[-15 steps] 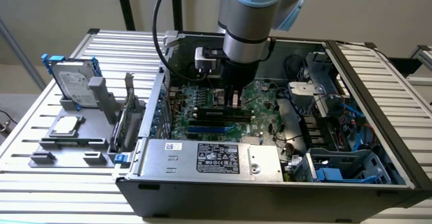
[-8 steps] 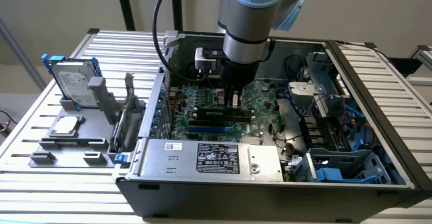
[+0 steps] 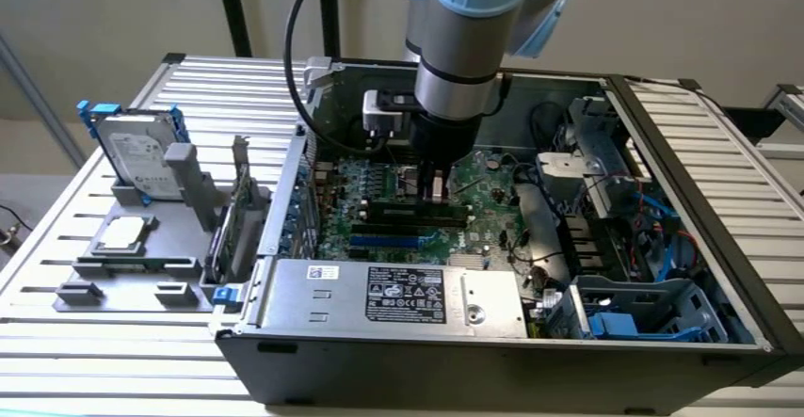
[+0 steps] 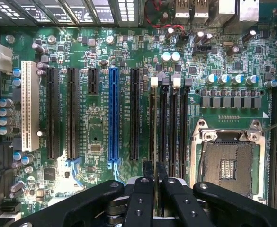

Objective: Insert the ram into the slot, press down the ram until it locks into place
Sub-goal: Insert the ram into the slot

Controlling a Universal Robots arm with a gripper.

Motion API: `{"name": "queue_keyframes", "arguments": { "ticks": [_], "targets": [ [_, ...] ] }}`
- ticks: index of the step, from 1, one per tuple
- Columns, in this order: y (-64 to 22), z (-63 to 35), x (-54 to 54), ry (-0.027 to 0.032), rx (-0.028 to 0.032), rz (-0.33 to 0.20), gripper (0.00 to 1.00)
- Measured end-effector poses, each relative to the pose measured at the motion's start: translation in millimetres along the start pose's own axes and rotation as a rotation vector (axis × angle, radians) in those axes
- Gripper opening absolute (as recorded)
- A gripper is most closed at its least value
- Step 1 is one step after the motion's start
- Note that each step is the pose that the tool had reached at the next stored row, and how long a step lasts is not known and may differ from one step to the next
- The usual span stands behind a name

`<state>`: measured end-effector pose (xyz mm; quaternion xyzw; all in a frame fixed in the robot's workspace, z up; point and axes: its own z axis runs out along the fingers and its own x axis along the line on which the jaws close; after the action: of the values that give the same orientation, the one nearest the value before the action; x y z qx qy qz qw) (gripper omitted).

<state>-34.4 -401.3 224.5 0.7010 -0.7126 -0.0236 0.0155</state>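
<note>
Down inside the open computer case (image 3: 653, 135), my gripper (image 3: 434, 189) hangs just above the green motherboard (image 3: 364, 177). In the wrist view the ram (image 4: 155, 195) shows edge-on as a thin strip, and my gripper (image 4: 155, 166) is shut on it between its black fingers (image 4: 140, 198). The strip runs lengthwise over the bank of long black memory slots (image 4: 152, 123), in line with the one nearest the expansion slots. That bank sits right under the gripper (image 3: 409, 216). I cannot tell whether the ram touches the slot.
A bright blue slot (image 4: 113, 113) and black expansion slots (image 4: 72, 113) lie beside the memory bank. The CPU socket (image 4: 227, 163) is on its other side. The power supply (image 3: 390, 290) blocks the case front, with cables (image 3: 603, 210) at the exterior view's right. A hard drive (image 3: 136, 149) stands outside.
</note>
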Motion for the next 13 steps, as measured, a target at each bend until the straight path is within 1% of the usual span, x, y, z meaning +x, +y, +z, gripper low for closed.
{"name": "queue_keyframes", "arguments": {
  "ticks": [8, 9, 13],
  "targets": [
    [-0.1, 1.4, 0.0, 0.0002, -0.0001, 0.000, 0.15],
    [0.0, 0.8, 0.0, -0.0004, -0.0004, 0.000, 0.21],
    [0.6, -11.0, 0.0, -0.0031, -0.0026, 0.000, 0.21]
  ]
}}
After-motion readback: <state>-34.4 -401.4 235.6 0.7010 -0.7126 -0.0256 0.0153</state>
